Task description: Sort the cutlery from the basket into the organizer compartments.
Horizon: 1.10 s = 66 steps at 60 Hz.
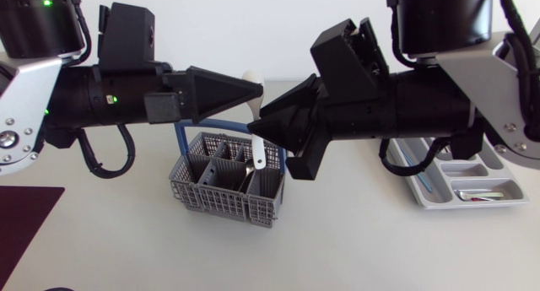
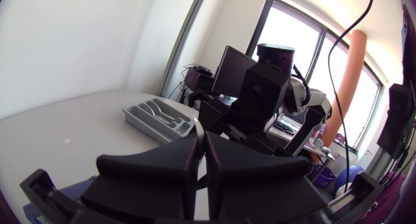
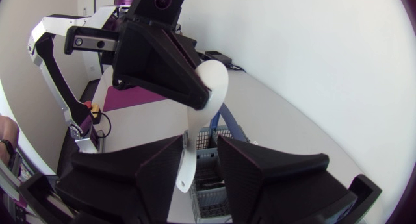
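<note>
- Above the grey mesh basket [image 1: 221,190] at mid-worktop [image 1: 363,240], the left end effector [image 1: 256,90] is clamped on the bowl end of a white plastic spoon [image 1: 258,152].
- The spoon hangs upright, handle down, between the spread fingers of the right end effector [image 1: 263,126]. That end effector stands open, and the handle lies against one finger only.
- The basket has a blue handle and holds metal cutlery in its cells; the kinds cannot be told.
- The grey organizer [image 1: 494,166] lies well apart to the right. A metal piece is in its nearest compartment and a thin blue piece in a long one.
</note>
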{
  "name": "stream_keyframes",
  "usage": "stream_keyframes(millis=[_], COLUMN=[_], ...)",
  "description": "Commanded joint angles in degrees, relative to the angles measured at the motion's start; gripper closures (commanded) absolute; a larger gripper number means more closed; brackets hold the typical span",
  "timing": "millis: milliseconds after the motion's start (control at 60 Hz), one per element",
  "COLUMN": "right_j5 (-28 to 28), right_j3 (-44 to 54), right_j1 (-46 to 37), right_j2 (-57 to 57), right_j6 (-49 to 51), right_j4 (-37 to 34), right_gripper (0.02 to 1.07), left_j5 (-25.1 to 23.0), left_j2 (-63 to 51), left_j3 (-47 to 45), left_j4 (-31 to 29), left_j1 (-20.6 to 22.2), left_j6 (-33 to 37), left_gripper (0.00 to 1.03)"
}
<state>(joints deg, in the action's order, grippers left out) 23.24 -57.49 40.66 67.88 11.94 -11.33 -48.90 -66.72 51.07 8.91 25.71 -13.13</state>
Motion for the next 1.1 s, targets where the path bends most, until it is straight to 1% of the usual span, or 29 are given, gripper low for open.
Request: stream_keyframes(millis=[0, 83, 100, 200, 250, 317, 383, 433, 450, 483, 500, 517, 550, 633, 683, 783, 817, 850, 917, 967, 1000, 1050, 1083], right_j5=[0.66, 1.01, 1.1, 1.36, 1.54, 1.63, 1.63, 1.63, 1.63, 1.72, 1.72, 1.72, 1.72, 1.72, 1.72, 1.63, 1.45, 1.36, 1.19, -0.04, -0.22, -0.66, -1.18], right_j3=[-1.39, -1.74, -1.74, -1.92, -1.83, -1.74, -1.74, -1.83, -1.83, -1.74, -1.74, -1.66, -1.57, -1.3, -1.13, 0.37, 1.16, 1.86, 3.44, 4.94, 6.25, 7.66, 8.72], right_j1=[0.82, 1.17, 1.17, 1.26, 1.26, 1.26, 1.26, 1.26, 1.26, 1.26, 1.17, 1.17, 1.0, 0.12, -0.5, -3.49, -4.72, -6.39, -9.82, -12.36, -15.79, -19.04, -21.5], right_j2=[0.77, 0.68, 0.68, 0.68, 0.59, 0.5, 0.41, 0.5, 0.5, 0.59, 0.59, 0.59, 0.59, 0.15, -0.2, -2.31, -3.36, -4.33, -6.53, -8.11, -9.87, -11.28, -12.24], right_j6=[-1.49, -1.4, -1.4, -1.31, -1.31, -1.31, -1.05, -0.87, -0.78, -0.61, -0.61, -0.52, -0.34, 0.27, 0.89, 2.21, 2.73, 3.35, 5.02, 6.69, 8.18, 9.85, 11.35], right_j4=[0.17, -0.36, -0.44, -1.41, -1.59, -1.94, -2.47, -3.08, -3.26, -3.7, -3.78, -4.05, -4.49, -6.16, -7.12, -9.5, -10.29, -10.9, -12.22, -12.75, -13.45, -13.89, -13.98], right_gripper=[0.89, 1.01, 1.01, 1.02, 1.02, 1.02, 1.02, 1.02, 1.02, 1.02, 1.02, 1.02, 1.02, 1.02, 1.02, 1.02, 1.02, 1.02, 1.02, 1.02, 1.02, 1.02, 1.02], left_j5=[-1.28, -1.37, -1.37, -1.46, -1.54, -1.63, -1.72, -1.72, -1.72, -1.72, -1.72, -1.72, -1.63, -0.67, 0.65, 3.55, 5.31, 6.28, 7.51, 10.23, 11.9, 14.8, 16.03], left_j2=[-0.78, -0.78, -0.78, -0.78, -0.78, -0.87, -0.87, -0.96, -0.96, -0.96, -0.96, -0.96, -0.78, -0.34, -0.17, -0.17, -0.08, 0.27, 1.15, 1.5, 2.21, 3.17, 3.88], left_j3=[0.87, 0.7, 0.7, 0.52, 0.44, 0.26, 0.17, 0.44, 0.61, 1.14, 1.23, 1.75, 2.63, 5.44, 7.2, 9.93, 10.54, 10.45, 9.66, 9.49, 8.17, 5.62, 3.86], left_j4=[1.02, 1.11, 1.11, 1.11, 1.11, 1.29, 1.38, 1.38, 1.38, 1.29, 1.29, 1.29, 1.11, 1.2, 1.02, 0.41, -0.47, -1.17, -4.42, -10.14, -13.74, -15.59, -16.47], left_j1=[-0.75, -0.93, -0.93, -1.11, -1.19, -1.19, -1.11, -1.37, -1.46, -1.72, -1.81, -1.9, -2.6, -6.12, -7.78, -12.36, -13.67, -14.29, -14.29, -12.79, -10.86, -9.37, -7.35], left_j6=[-1.82, -1.9, -1.9, -2.52, -2.87, -3.31, -3.57, -4.72, -4.98, -5.16, -5.16, -5.16, -5.33, -6.56, -6.74, -7.79, -7.35, -5.86, 0.82, 8.29, 14.36, 19.72, 22.79], left_gripper=[1.0, 1.0, 1.0, 0.99, 0.96, 0.95, 0.84, 0.69, 0.66, 0.54, 0.52, 0.45, 0.37, 0.22, 0.19, 0.19, 0.19, 0.19, 0.19, 0.19, 0.19, 0.19, 0.2])
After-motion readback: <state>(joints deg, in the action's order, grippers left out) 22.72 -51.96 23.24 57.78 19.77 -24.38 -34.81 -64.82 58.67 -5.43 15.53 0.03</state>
